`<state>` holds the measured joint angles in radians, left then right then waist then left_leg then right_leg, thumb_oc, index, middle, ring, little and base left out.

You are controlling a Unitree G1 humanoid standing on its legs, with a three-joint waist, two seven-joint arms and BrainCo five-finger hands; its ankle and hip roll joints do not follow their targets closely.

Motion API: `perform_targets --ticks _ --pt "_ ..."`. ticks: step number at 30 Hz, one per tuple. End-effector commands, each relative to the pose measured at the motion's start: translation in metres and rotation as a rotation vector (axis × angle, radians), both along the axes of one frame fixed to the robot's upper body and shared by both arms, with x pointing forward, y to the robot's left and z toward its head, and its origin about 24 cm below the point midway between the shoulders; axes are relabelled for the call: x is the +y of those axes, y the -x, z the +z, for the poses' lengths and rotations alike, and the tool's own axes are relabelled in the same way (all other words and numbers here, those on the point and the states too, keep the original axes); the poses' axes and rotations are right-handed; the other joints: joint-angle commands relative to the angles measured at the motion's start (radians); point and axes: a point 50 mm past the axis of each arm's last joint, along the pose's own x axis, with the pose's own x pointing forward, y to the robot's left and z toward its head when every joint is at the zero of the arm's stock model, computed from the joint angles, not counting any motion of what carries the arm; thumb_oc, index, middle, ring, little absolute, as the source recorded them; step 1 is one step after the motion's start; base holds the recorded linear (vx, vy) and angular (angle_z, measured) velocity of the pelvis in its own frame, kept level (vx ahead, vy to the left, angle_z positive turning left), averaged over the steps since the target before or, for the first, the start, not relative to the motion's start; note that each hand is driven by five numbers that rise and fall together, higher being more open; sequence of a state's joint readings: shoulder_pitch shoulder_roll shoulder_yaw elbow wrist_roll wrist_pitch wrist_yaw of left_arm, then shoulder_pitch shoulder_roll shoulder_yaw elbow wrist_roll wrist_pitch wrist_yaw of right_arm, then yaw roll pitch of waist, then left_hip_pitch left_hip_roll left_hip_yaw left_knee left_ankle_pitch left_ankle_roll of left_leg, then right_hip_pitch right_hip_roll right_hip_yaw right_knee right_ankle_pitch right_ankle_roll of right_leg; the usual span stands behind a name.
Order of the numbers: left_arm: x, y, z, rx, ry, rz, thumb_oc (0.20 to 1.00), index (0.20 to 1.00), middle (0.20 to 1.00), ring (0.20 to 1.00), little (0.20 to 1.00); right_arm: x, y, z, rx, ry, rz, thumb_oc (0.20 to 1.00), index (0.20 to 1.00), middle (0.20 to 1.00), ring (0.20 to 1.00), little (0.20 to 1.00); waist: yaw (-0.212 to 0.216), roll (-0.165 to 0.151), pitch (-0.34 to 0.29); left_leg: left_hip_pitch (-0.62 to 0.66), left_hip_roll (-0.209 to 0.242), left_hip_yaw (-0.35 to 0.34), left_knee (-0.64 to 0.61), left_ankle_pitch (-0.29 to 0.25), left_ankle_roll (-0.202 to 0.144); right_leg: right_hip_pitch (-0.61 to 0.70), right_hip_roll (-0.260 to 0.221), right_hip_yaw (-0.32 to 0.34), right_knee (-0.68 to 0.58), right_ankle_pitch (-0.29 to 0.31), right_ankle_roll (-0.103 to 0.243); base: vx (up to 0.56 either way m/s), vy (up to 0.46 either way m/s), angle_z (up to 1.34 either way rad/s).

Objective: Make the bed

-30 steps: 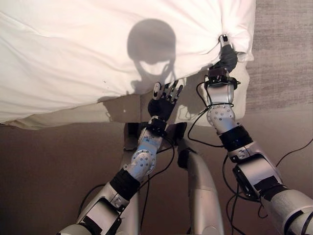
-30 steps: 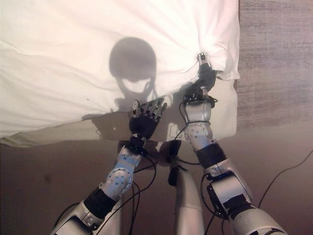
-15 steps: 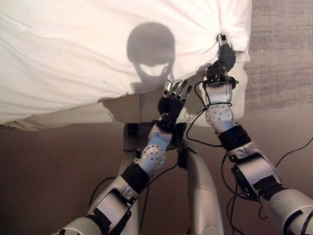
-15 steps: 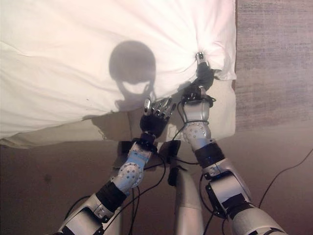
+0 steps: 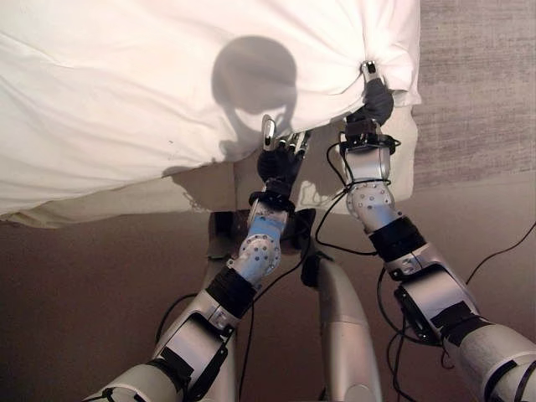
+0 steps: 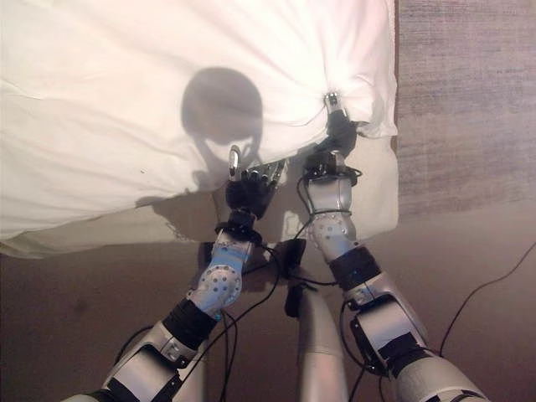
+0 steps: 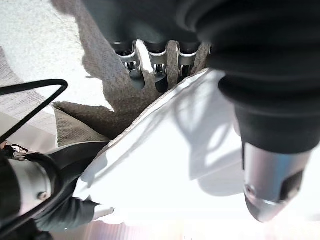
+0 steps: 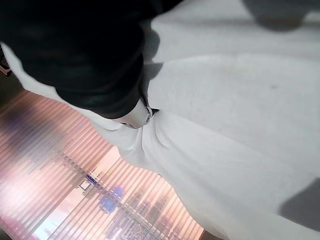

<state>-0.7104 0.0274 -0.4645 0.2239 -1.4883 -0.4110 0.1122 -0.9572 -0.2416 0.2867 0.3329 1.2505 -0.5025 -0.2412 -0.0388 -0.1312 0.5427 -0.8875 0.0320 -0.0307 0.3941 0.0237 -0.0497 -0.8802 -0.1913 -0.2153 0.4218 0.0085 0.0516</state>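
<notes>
white blanket (image 5: 126, 92) lay soft and light over the bed (image 5: 402, 167), bunched at near right corner. right hand (image 5: 374, 99) pinched that edge. left hand (image 5: 279, 155) open just beside, fingers straight. best grabbed by edge.

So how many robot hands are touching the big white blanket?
2. The right hand pinches the white blanket near its corner; the left hand reaches under its edge, fingers partly hidden.

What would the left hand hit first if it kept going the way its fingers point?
Probably the hanging edge of the white duvet; the left hand already has its fingertips there, though depth is unclear.
</notes>
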Motion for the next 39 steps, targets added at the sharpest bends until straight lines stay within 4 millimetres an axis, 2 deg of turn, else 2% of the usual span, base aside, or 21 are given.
perform_targets --ticks 1,12,22,28,39 --pt "0.001 0.004 0.035 -0.127 0.092 0.018 1.000 1.000 1.000 1.000 1.000 -0.014 0.018 0.003 -0.118 -0.089 -0.014 0.200 0.200 0.200 0.200 0.200 0.004 -0.067 -0.023 0.011 -0.014 -0.033 0.028 -0.090 0.051 -0.033 0.001 -0.025 0.018 0.028 0.094 0.00 0.000 0.00" --pt "0.036 -0.005 0.036 -0.097 0.225 0.156 1.000 1.000 1.000 1.000 1.000 -0.014 0.017 -0.010 -0.088 -0.102 -0.001 0.200 0.200 0.200 0.200 0.200 0.017 -0.076 -0.023 -0.005 -0.017 -0.049 0.031 -0.087 0.050 -0.041 0.001 -0.038 0.026 0.026 0.094 0.00 0.001 0.01" --pt "0.068 -0.006 0.032 -0.096 0.237 0.280 1.000 1.000 1.000 1.000 1.000 -0.022 0.016 -0.010 -0.081 -0.111 -0.028 0.200 0.200 0.200 0.200 0.200 0.035 -0.049 -0.023 -0.018 -0.028 -0.054 0.038 -0.090 0.054 -0.045 -0.006 -0.042 0.037 0.022 0.094 0.00 0.009 0.02" --pt "0.085 -0.007 0.027 -0.083 0.243 0.345 1.000 1.000 1.000 1.000 1.000 -0.028 0.017 -0.011 -0.078 -0.124 -0.047 0.200 0.200 0.200 0.200 0.200 0.045 -0.044 -0.023 -0.017 -0.032 -0.058 0.037 -0.091 0.054 -0.043 -0.007 -0.042 0.039 0.020 0.095 0.00 0.000 0.00" --pt "0.114 -0.005 0.010 -0.027 0.277 0.463 1.000 1.000 1.000 1.000 1.000 -0.036 0.020 -0.015 -0.079 -0.142 -0.076 0.200 0.200 0.200 0.200 0.200 0.059 -0.026 -0.023 -0.029 -0.039 -0.062 0.049 -0.092 0.059 -0.050 -0.015 -0.043 0.055 0.014 0.094 0.00 0.006 0.02"
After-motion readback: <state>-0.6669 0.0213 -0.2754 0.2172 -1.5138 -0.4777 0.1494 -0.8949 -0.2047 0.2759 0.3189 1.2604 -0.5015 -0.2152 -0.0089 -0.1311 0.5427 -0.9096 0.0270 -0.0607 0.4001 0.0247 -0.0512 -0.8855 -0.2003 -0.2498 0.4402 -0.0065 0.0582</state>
